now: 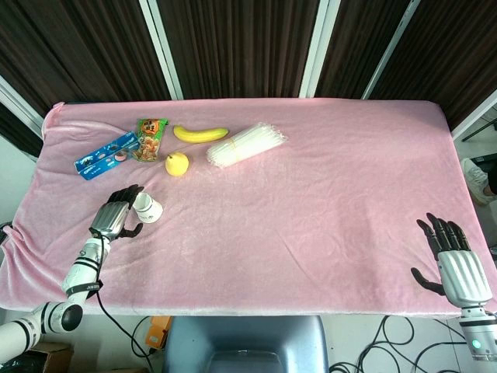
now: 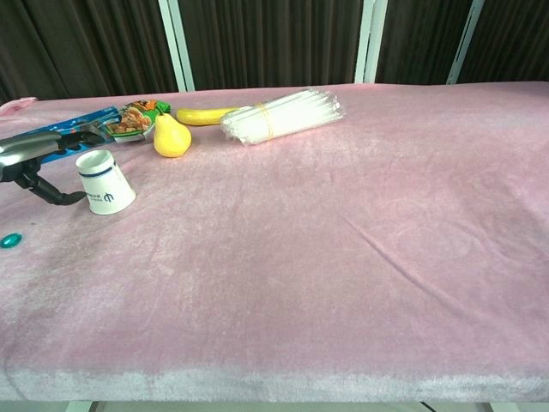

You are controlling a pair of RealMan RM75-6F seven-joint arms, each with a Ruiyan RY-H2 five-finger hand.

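We find the paper cup standing on its end on the left part of the pink cloth, its round end facing up. In the chest view the cup shows a white wall with a dark rim band and a small dark mark. The left hand lies just beside the cup, its dark fingers spread around it; we cannot tell from either view whether they touch the cup, and we see no grasp closed on it. We record this hand as released.

Beyond the cup, toward the far edge, we note a yellow pear nearest, then a green snack packet and a blue box to its left. A banana lies just behind the pear, and a bundle of clear straws sits to the right of the banana, bound by a band.

The right hand rests well apart at the near right corner of the cloth, fingers spread, holding nothing. In the chest view a small green object lies on the cloth near the left edge.
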